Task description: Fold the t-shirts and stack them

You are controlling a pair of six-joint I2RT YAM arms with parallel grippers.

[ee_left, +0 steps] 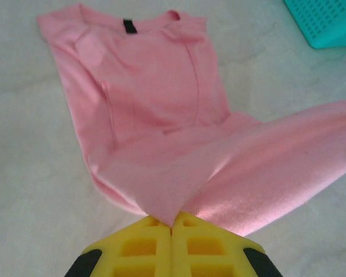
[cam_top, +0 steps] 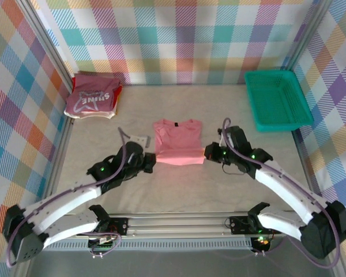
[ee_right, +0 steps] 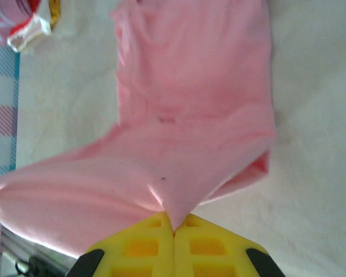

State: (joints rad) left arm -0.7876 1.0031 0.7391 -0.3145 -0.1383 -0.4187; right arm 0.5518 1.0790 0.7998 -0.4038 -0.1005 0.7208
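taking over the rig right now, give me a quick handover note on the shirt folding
Grippers: the left gripper is shut on the near left hem corner of the salmon-pink t-shirt; the right gripper is shut on its near right hem corner.
Things: the shirt lies mid-table, collar away from the arms, near hem pinched up between the two grippers. The green basket stands at the far right.
Done: a stack of folded shirts sits in the far left corner, the dark pink lettered one on top.
Left: probably carry the hem toward the collar to finish the fold, then put this shirt on the stack.
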